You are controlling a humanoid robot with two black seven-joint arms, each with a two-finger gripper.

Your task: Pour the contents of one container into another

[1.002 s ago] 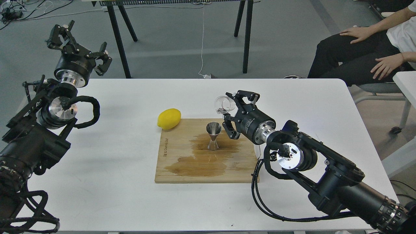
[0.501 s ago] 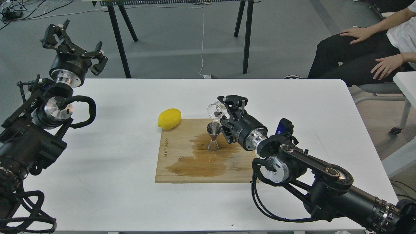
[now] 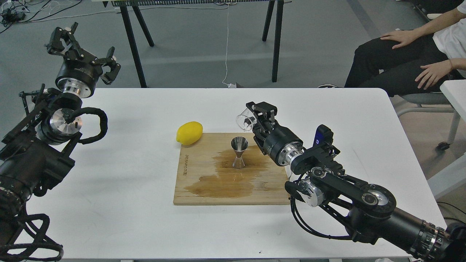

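Glass cup: the small clear, colourless, round stemless glass cup [image 3: 246, 122] is off the board, held tipped on its side with its mouth turned left, up and to the right of the jigger and not touching it.
Right gripper: the robot's black two-finger right gripper [image 3: 255, 120] pinches the cup across its wall, one finger above and one below as far as can be told (the lower finger is mostly hidden behind the cup).
Left gripper: the black left gripper [image 3: 81, 52] is raised beyond the table's far left corner, fingers spread, holding nothing.
Jigger: the small shiny steel hourglass jigger [image 3: 239, 152] stands upright on the pale wooden cutting board [image 3: 193, 182], inside a dark wet stain [image 3: 225, 180] that spreads toward the board's front.
How the cup handles: probably light, rigid and smooth, so it may slip or turn in the pinch; being glass, it would likely chip or break if dropped. A hold on the straight wall below the rim looks safest, with the lip left free.
How the jigger handles: likely light and narrow-footed, easy to knock over; its small mouth asks for a slow, well-aimed stream (the stain suggests liquid has missed).
Contents: whether any liquid is in the cup cannot be told.
Bystanders: a yellow oval lemon [image 3: 189, 133] lies at the board's far left corner on the white table [image 3: 109, 189], well clear of the pour.
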